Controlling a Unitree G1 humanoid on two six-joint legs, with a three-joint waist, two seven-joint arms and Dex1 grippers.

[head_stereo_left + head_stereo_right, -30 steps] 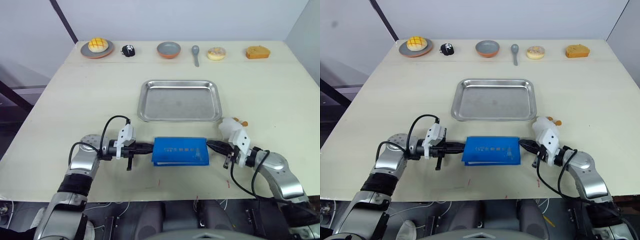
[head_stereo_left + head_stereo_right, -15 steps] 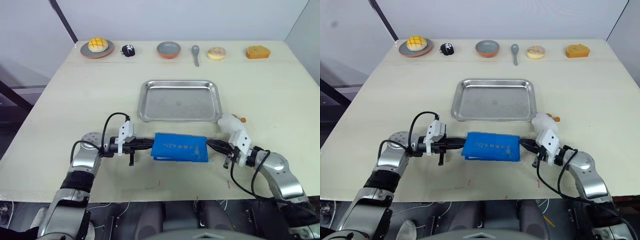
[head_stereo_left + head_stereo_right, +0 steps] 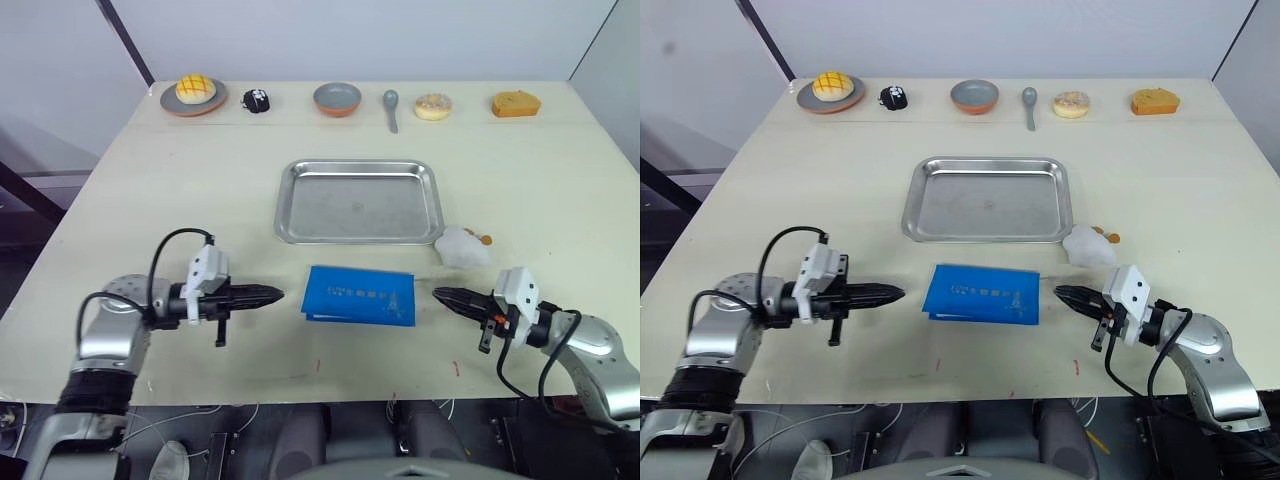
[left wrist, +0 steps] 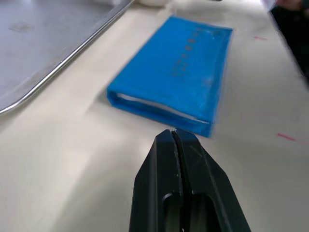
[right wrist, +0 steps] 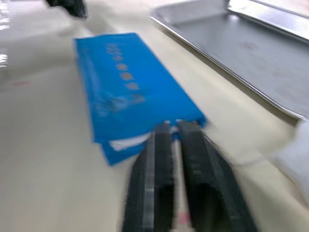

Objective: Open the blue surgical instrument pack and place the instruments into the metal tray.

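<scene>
The flat bright-blue fabric instrument pack (image 3: 360,296) lies closed on the cream table (image 3: 120,200), centre-low in the frame, just below the empty shiny rectangular steel tray (image 3: 359,201). Half a second earlier both grippers pressed against its short ends; now the left gripper (image 3: 272,294) and right gripper (image 3: 443,295) have drawn back to either side, fingers closed together and empty. The pack has been released unopened, so unwrapping likely remains to be done.
</scene>
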